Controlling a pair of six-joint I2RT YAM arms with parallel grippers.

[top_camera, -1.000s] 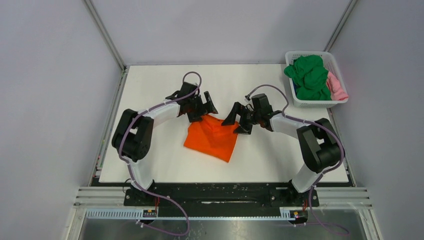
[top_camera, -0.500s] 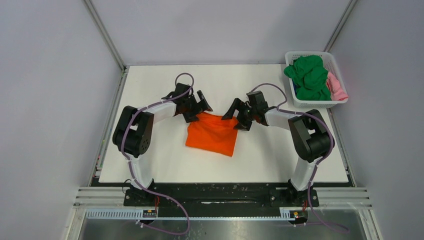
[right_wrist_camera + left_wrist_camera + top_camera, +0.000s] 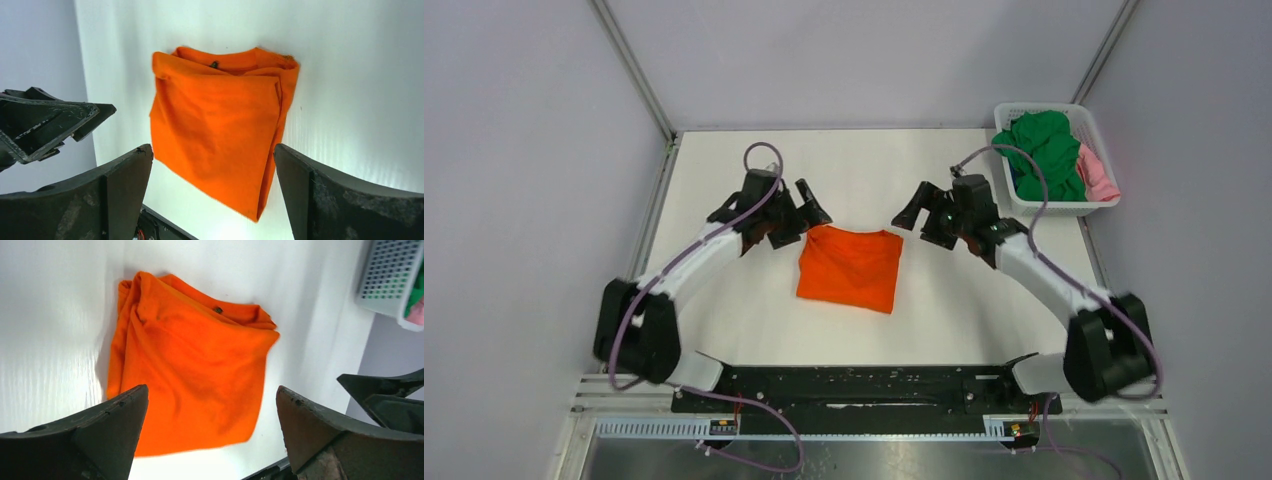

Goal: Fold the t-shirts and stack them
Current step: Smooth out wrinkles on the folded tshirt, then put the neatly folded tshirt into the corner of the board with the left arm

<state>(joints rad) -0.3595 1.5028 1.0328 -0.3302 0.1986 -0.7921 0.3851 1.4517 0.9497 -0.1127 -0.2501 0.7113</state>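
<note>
Both arms now sit drawn back from the folded orange shirt (image 3: 849, 270) at centre, left gripper (image 3: 796, 213) and right gripper (image 3: 922, 218) released and empty; the next move likely calls for reaching to the green shirt (image 3: 1044, 150) in the basket (image 3: 1049, 208), upper right.

I find no writing, number or brand that I can read in any of my views. The one candidate is a small dark collar tag (image 3: 218, 310) at the far edge of the folded orange t-shirt (image 3: 200, 375). It may carry print, but from both my wrists it is too small to make out.
</note>
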